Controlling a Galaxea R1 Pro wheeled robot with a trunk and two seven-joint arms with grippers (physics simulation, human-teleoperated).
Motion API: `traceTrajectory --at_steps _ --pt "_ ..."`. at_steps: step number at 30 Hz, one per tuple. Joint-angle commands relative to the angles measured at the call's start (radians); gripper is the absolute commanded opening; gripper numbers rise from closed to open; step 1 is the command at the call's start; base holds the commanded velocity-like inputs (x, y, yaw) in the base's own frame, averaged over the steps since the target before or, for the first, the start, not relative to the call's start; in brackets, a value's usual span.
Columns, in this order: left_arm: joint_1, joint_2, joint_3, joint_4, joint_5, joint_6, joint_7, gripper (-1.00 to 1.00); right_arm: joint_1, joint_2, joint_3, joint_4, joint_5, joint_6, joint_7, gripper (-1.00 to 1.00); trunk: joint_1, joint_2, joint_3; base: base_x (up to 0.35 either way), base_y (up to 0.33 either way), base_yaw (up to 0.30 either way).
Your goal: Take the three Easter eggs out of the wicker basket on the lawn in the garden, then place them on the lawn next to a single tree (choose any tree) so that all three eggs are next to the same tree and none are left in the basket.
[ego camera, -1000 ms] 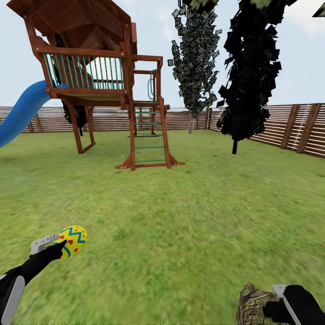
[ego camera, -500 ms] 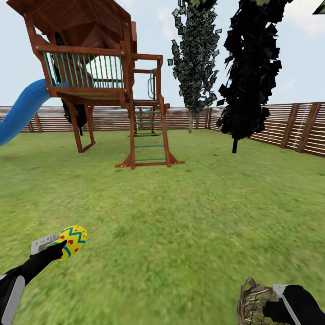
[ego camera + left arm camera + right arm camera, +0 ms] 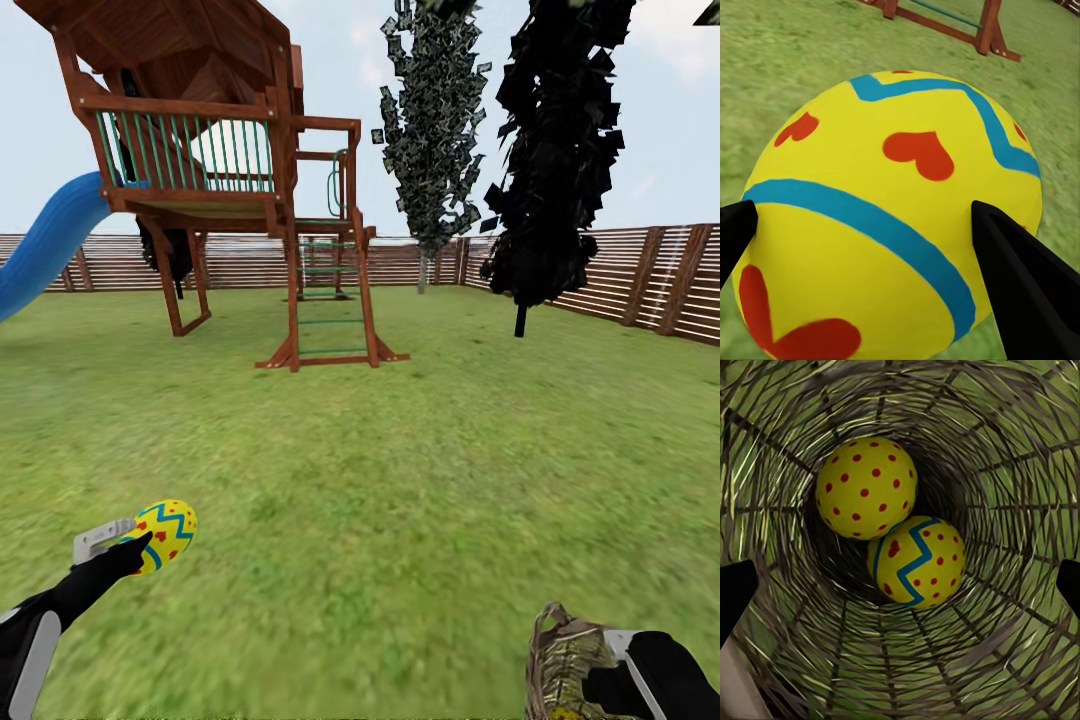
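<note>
The left gripper [image 3: 140,545] is closed on one Easter egg [image 3: 165,535]. It holds the egg up in the air above the lawn [image 3: 400,480], low on the robot's left side. In the left wrist view the egg [image 3: 892,217] looks very big. It is yellow with blue zigzag lines and red hearts. One black finger [image 3: 1027,285] presses on one side of the egg, and the tip of the other finger touches the other side.

The right gripper [image 3: 600,690] is empty over the opening of the wicker basket [image 3: 565,670], low on the robot's right side. The basket stands on the grass. In the right wrist view you look down into the basket [image 3: 1020,472]. Two more eggs lie at the bottom, touching each other. One egg [image 3: 866,487] shows only red dots. The other egg [image 3: 916,561] shows a blue zigzag and red dots. The black tips of the gripper's fingers sit at both sides of that view, and the woven wall goes past them. The gripper is wide open.

Far across the lawn stands a wooden play tower [image 3: 200,150] with a blue slide [image 3: 50,240] and a ladder [image 3: 325,300]. Two dark narrow trees [image 3: 545,160] stand near the brown slat fence [image 3: 640,280] that runs along the back edge of the garden.
</note>
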Motion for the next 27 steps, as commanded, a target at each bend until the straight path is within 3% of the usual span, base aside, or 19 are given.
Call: traceTrajectory --at_steps 1,27 --pt "-0.001 -0.001 0.002 -0.001 0.009 0.008 -0.002 -1.00 -0.001 0.000 -0.001 -0.001 0.007 0.004 0.007 1.00 0.004 -0.008 -0.004 0.000 0.000 0.000" --pt "-0.001 -0.002 0.000 -0.001 0.008 0.007 -0.002 -1.00 -0.001 0.008 0.001 0.000 0.008 0.004 0.004 1.00 0.103 -0.190 -0.086 0.000 0.000 0.000"
